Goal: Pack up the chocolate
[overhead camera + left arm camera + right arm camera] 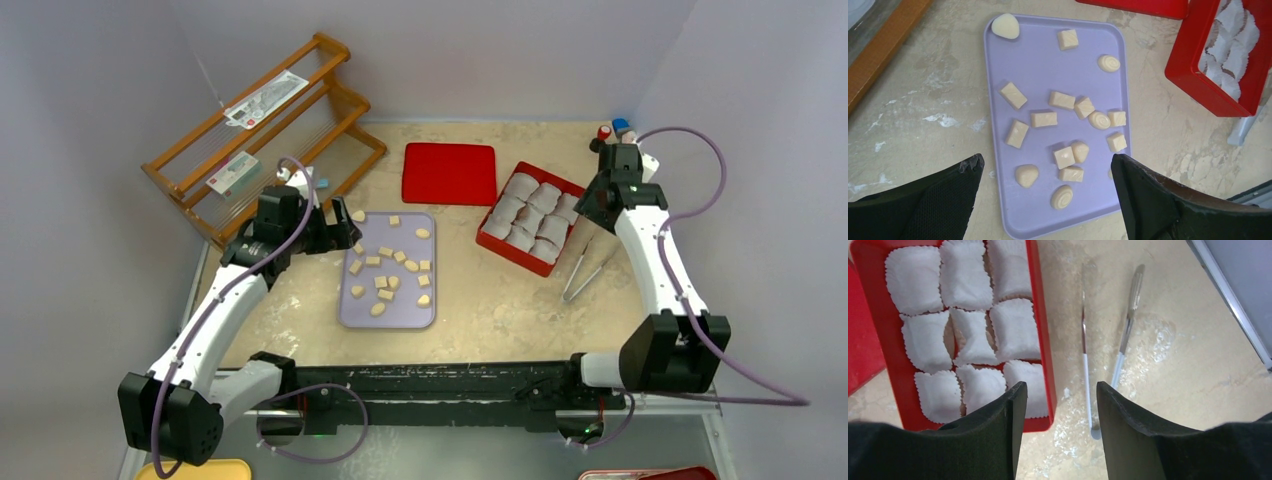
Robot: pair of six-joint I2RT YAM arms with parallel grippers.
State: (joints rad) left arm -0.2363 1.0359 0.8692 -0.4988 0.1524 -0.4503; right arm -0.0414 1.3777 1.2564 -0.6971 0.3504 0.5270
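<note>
Both tools hang open, empty: left tool (1045, 165) over the lilac tray (1038, 65) of chocolate (1062, 100), right tool (1060, 390) above tweezers (1084, 340) beside the red box (1040, 340), probably to pick those up.

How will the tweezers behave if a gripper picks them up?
The tweezers look thin and lie flat on the table, so they are probably light but hard to get under. Their two shiny arms join at one end, so a squeeze would likely close them, and they may slip.
</note>
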